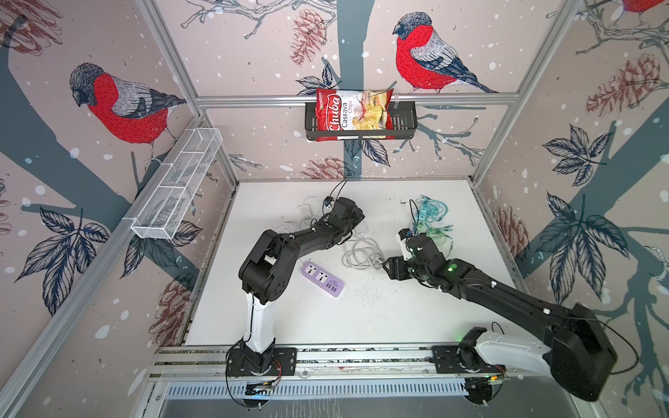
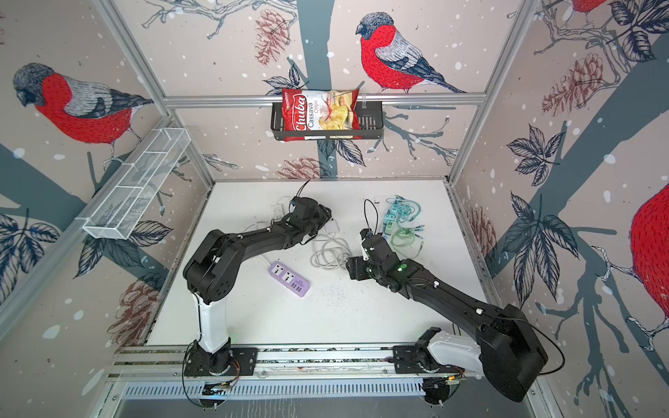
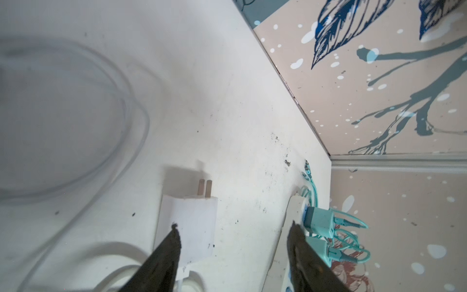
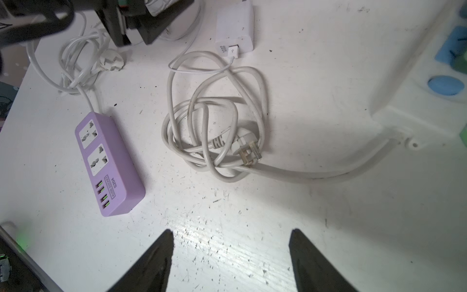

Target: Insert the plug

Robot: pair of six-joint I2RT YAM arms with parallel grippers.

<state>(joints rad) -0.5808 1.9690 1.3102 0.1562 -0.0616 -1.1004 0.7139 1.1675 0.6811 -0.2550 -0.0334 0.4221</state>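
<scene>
From where I stand, the white charger plug (image 3: pixel 189 222) lies flat on the white table (image 1: pixel 362 318), toward the back. Its two metal prongs (image 3: pixel 205 187) point away from the left gripper (image 3: pixel 233 223). That gripper hangs low over it with its fingers well apart and nothing clamped between them. One fingertip (image 3: pixel 174 235) crosses in front of the plug's body in the left wrist view, but I cannot tell whether it touches. A thin USB lead (image 4: pixel 233 51) is pushed into the plug's back end.

The purple power strip (image 1: pixel 323 279) sits nearer the front of the table, just beside the left arm's elbow and well apart from the charger plug. Both its sockets (image 4: pixel 86 134) face up (four small USB ports line one end).

Between that strip and the right gripper (image 4: pixel 231 230) lies a coil of thick white cable (image 4: pixel 214 126), with its own pronged plug (image 4: pixel 249 151) resting on the loops. The right gripper hovers over bare tabletop near the coil, fingers spread wide, holding nothing.

Toward the right side in both top views lies a white power strip (image 4: pixel 417 101). It has teal chargers (image 3: pixel 319 222) plugged in and teal leads (image 1: pixel 430 213) tangled around them.
</scene>
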